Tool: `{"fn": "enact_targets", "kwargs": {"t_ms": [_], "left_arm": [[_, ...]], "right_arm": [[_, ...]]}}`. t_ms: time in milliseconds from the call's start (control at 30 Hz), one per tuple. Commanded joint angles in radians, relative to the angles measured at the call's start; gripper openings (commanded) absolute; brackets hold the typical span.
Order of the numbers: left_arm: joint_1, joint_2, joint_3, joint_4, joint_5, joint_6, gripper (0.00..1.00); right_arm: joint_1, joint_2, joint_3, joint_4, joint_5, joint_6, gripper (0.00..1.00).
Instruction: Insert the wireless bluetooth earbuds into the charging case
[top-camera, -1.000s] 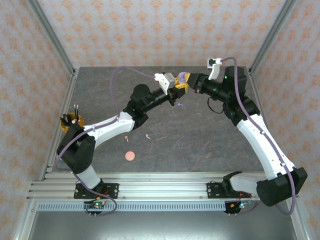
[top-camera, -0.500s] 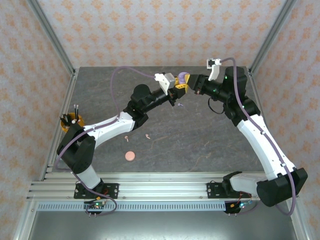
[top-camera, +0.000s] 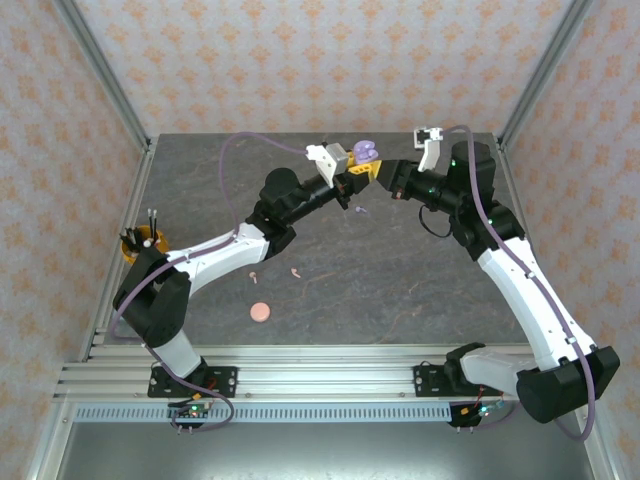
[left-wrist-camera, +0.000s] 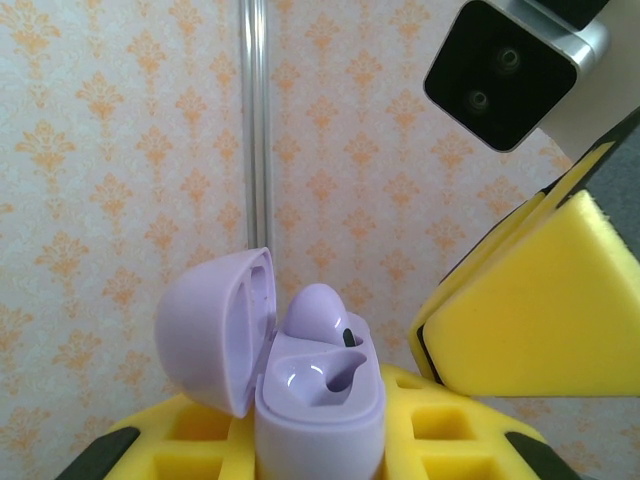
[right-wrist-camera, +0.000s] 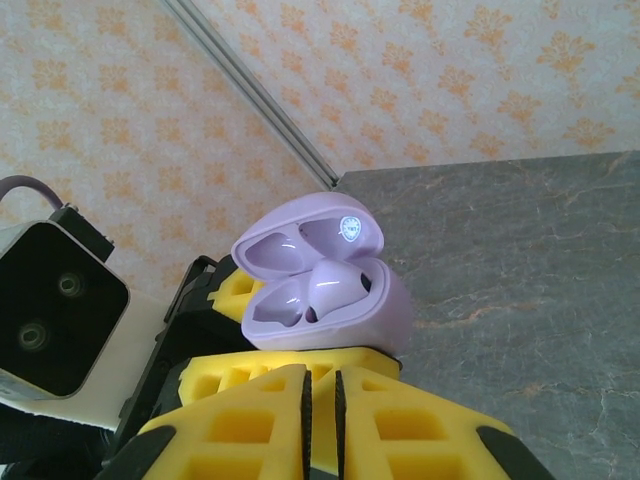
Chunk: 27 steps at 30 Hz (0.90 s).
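Nearest the arm bases, a small round pink disc (top-camera: 261, 312) is lying flat on the grey counter (top-camera: 400, 290); whether it is a lid or a whole case is too small to tell. Just beyond it, two pink earbuds (top-camera: 253, 274) (top-camera: 296, 271) are lying loose and a little apart from each other, their stems too tiny to read. Off at the left edge, an orange holder (top-camera: 140, 243) is standing with thin dark rods sticking up.

Farther back, a pale speck (top-camera: 357, 210) is lying on the counter below the two wrists; it looks like a purple earbud, but that cannot be confirmed.

Above it, the right end effector (right-wrist-camera: 320, 420) is showing its yellow pads drawn almost together, with only a thin dark slit between them. Nothing can be made out in that slit.

Facing it, the left end effector (left-wrist-camera: 320, 445) is clamping the lilac charging case (right-wrist-camera: 330, 300) by its base, whose lower part is sinking out of sight between the pads. The case is being held up off the counter with its lid hinged open. One seated earbud (left-wrist-camera: 318, 308) is sitting in the far socket, only its rounded top showing, while the near socket is gaping bare.
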Motion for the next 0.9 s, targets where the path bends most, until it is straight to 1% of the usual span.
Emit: {"fn": "enact_targets", "kwargs": {"t_ms": [0, 167, 333, 367, 400, 467, 533, 567, 667, 733, 800, 867], "left_arm": [[0.004, -0.021, 0.018, 0.056, 0.002, -0.023, 0.00], [0.004, -0.018, 0.007, 0.050, -0.001, -0.026, 0.00], [0.005, -0.020, -0.034, 0.047, -0.042, -0.017, 0.00], [0.006, -0.023, -0.049, 0.053, -0.057, -0.013, 0.00], [0.006, -0.029, -0.065, 0.056, -0.070, -0.009, 0.00], [0.009, -0.040, -0.097, 0.062, -0.091, 0.000, 0.00], [0.014, -0.059, -0.127, 0.060, -0.108, 0.009, 0.00], [0.019, -0.071, -0.144, 0.062, -0.114, 0.011, 0.00], [0.032, -0.108, -0.192, 0.062, -0.129, 0.013, 0.00], [0.039, -0.137, -0.223, 0.061, -0.136, 0.017, 0.00], [0.042, -0.165, -0.253, 0.053, -0.149, 0.023, 0.00], [0.044, -0.191, -0.281, 0.048, -0.157, 0.027, 0.00]], "right_arm": [[0.003, 0.016, 0.035, -0.019, -0.009, -0.008, 0.17], [-0.007, 0.016, 0.068, -0.061, -0.013, -0.011, 0.19], [-0.065, -0.034, 0.070, -0.096, -0.004, 0.027, 0.23], [-0.079, -0.038, 0.066, -0.106, 0.005, 0.035, 0.25], [-0.088, -0.042, 0.053, -0.111, 0.024, 0.048, 0.29], [-0.100, -0.035, 0.032, -0.129, 0.085, 0.087, 0.35], [-0.111, -0.012, 0.018, -0.160, 0.135, 0.111, 0.43], [-0.113, 0.013, 0.023, -0.198, 0.181, 0.126, 0.49], [-0.117, 0.137, 0.053, -0.301, 0.242, 0.141, 0.55], [-0.119, 0.225, 0.073, -0.343, 0.263, 0.147, 0.56], [-0.119, 0.339, 0.117, -0.412, 0.310, 0.190, 0.56], [-0.118, 0.443, 0.147, -0.425, 0.299, 0.226, 0.56]]}}
